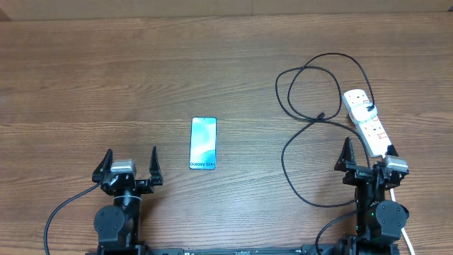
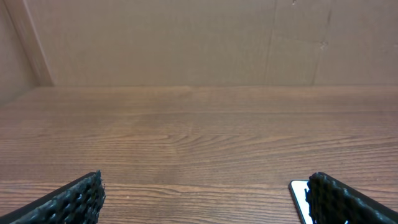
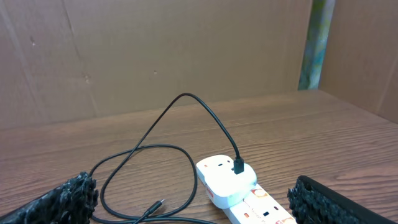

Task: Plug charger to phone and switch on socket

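Jaws of the left gripper (image 1: 131, 154) spread, empty; slim rectangular blue-screened smartphone (image 1: 203, 144) ahead, rightward. Jaws of the right gripper (image 1: 369, 152) spread, empty; white elongated power strip (image 1: 367, 120) just ahead, thin black charger cable (image 3: 186, 95) plugged into its far end, looping leftward.

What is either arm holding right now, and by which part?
Nothing is held. The left fingers and the right fingers both stand open and empty; the phone and the cable lie untouched.

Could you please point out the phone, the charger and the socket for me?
phone (image 1: 203, 144): overhead view, middle of its screen.
charger (image 1: 322, 115): overhead view, its loose connector tip.
socket (image 1: 373, 131): overhead view, white body about halfway along.
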